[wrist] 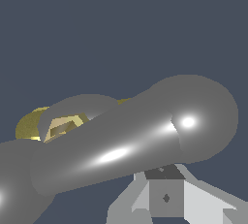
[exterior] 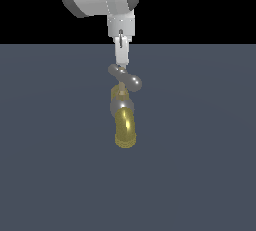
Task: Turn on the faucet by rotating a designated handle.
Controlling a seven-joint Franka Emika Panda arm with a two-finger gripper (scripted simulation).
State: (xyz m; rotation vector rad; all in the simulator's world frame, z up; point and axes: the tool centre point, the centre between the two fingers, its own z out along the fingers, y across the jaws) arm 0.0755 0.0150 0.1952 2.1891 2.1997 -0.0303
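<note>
The jaws [exterior: 121,59] are hanging narrow above the far end of the handle [exterior: 125,77]; whether they are closed or gripping anything, I cannot tell. The handle's long axis is running from far left to near right, a glossy grey bar with bulbous ends, crowning the brass faucet [exterior: 123,117] that is standing mid-surface [exterior: 45,150].

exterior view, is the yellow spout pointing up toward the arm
No, the spout curves downward below the crossbar handle, away from the end effector above.
</note>
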